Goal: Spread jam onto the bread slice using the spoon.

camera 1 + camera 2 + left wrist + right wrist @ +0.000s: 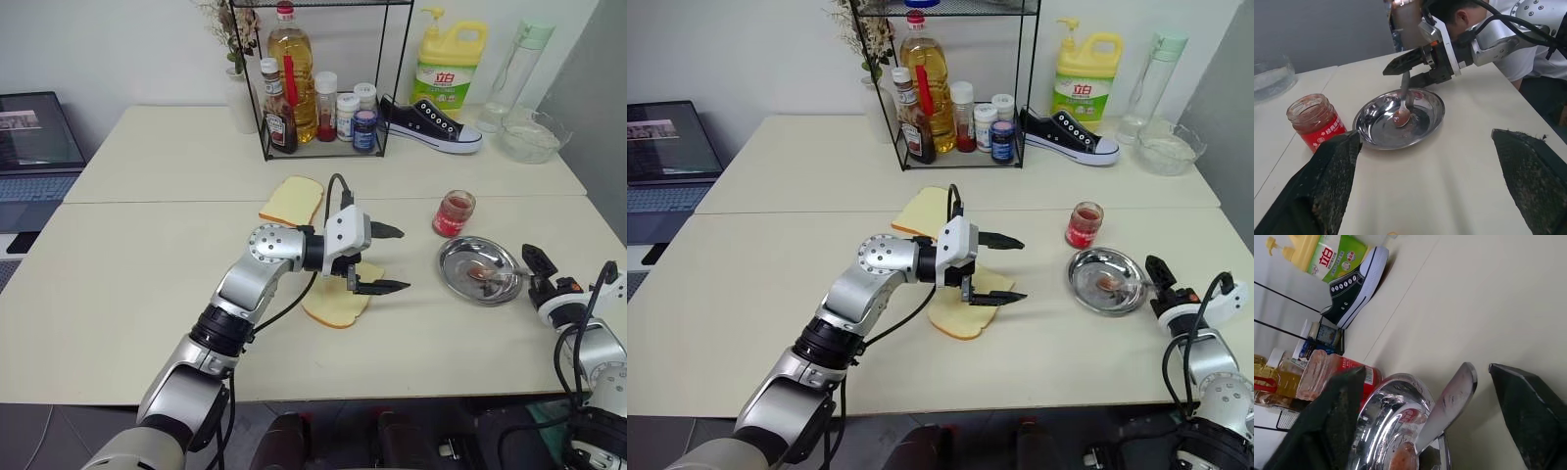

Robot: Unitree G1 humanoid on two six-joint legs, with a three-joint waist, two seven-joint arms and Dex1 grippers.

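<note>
A round steel dish (pixel 468 257) sits on the table (pixel 147 284). Farther back, a wire rack (pixel 323 83) holds condiment bottles, beside a black sneaker (pixel 431 124), a yellow detergent jug (pixel 449 70) and a glass bowl (pixel 530 137).

The red-smeared spoon (pixel 1403 105) lies in the steel dish (pixel 1371 139), jam (pixel 454 213) jar beside, bread slice (pixel 333 308) apart.

the left gripper (pixel 384 258) hangs over your bread slice (pixel 338 304), blocking access from above. the steel dish (pixel 460 257) and jam jar (pixel 454 212) crowd the right side. bare table (pixel 147 264) left of the arm gives open passage.
</note>
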